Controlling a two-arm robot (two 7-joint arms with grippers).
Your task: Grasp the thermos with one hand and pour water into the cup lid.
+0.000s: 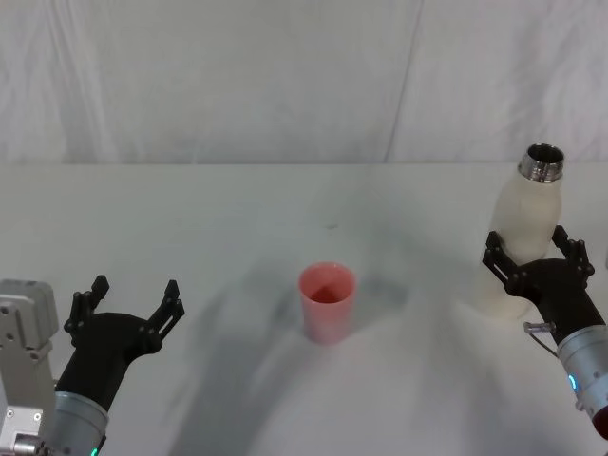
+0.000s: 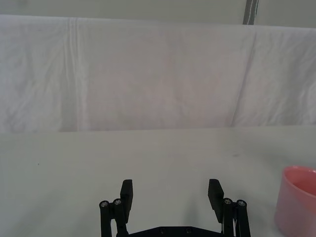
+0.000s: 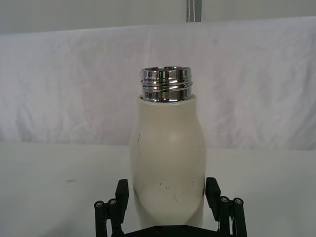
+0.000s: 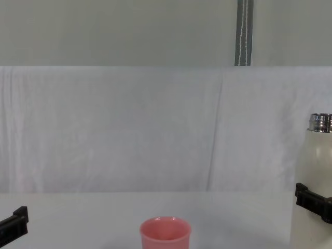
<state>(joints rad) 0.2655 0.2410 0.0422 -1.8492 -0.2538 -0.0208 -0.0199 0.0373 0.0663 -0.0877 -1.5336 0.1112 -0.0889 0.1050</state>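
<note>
A: Where's the thermos (image 1: 525,231)?
B: Far right of the white table (image 1: 237,218), upright, cap off, steel neck bare. Seated between the fingers of the right gripper (image 1: 528,253) — one black finger on each side of the lower body, wide open, not closed against it.

A: And the cup lid (image 1: 328,302)?
B: Near the middle of the table, upright, mouth open upward. Well apart from the thermos, off to its left.

A: Left gripper (image 1: 133,296)?
B: Low at the left side, over bare tabletop, fingers spread wide with nothing between them. Cup lid off to its right — not touching.

A: Behind all that?
B: White cloth backdrop (image 4: 129,129), creased, hanging along the table's far edge.
</note>
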